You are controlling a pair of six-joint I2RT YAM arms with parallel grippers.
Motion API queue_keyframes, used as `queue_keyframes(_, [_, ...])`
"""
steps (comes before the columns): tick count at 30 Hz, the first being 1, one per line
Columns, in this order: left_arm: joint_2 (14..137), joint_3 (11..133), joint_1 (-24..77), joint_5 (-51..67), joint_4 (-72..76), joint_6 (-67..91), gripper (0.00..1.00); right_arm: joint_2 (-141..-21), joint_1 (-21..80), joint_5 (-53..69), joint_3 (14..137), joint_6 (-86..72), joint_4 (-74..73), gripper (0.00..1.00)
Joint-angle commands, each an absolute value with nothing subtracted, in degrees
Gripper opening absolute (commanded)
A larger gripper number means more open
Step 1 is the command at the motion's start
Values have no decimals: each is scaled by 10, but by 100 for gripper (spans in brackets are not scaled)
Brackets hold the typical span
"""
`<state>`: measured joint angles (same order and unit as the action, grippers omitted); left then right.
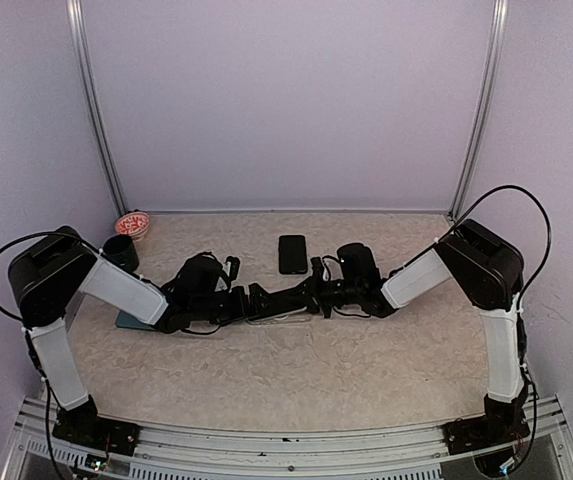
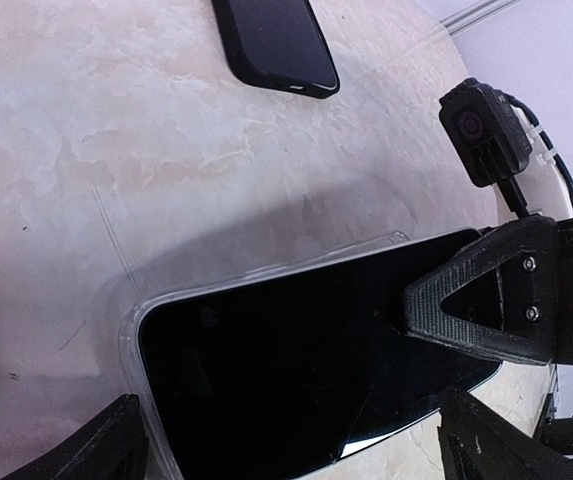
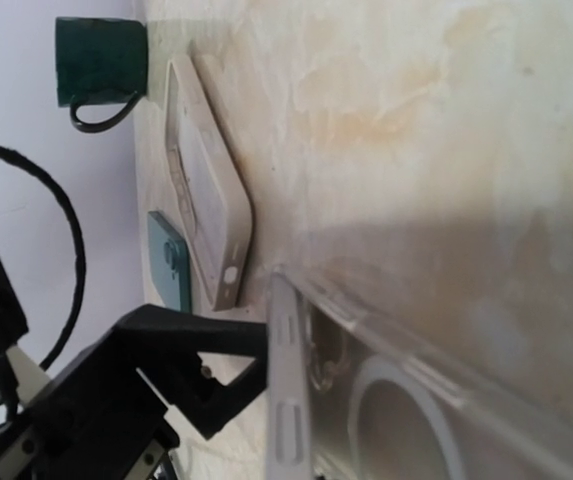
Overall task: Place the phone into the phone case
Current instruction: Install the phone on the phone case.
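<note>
A phone with a black screen [image 2: 286, 380] lies in a clear phone case [image 2: 131, 330] at the table's middle [image 1: 278, 318]. Its lower right corner looks slightly raised from the case. My left gripper [image 2: 296, 445] straddles it, one finger against each side; its finger [image 3: 226, 345] touches the phone's silver button edge [image 3: 288, 400]. My right gripper [image 2: 416, 300] pinches the right end of the phone and case, one fingertip on the screen; its second finger is hidden. The case's ringed back [image 3: 416, 410] fills the lower right of the right wrist view, with no right fingers showing.
A black phone or case [image 1: 291, 253] lies just behind the grippers and shows in the left wrist view [image 2: 276, 45]. At the left stand a green mug [image 3: 101, 60], a beige case [image 3: 201, 190], a teal phone [image 3: 171, 260] and a red-patterned dish [image 1: 132, 224].
</note>
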<state>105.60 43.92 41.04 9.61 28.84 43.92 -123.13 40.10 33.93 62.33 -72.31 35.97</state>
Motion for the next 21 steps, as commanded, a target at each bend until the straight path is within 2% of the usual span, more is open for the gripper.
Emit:
queue_keyframes(1, [1078, 451, 413, 116, 283, 432, 99, -1260, 417, 381, 611, -732, 354, 0])
queue_keyframes(7, [1082, 453, 415, 122, 291, 434, 99, -1265, 417, 386, 609, -736, 361, 0])
queue_keyframes(21, [1058, 433, 411, 116, 286, 432, 99, -1242, 402, 389, 558, -768, 479, 0])
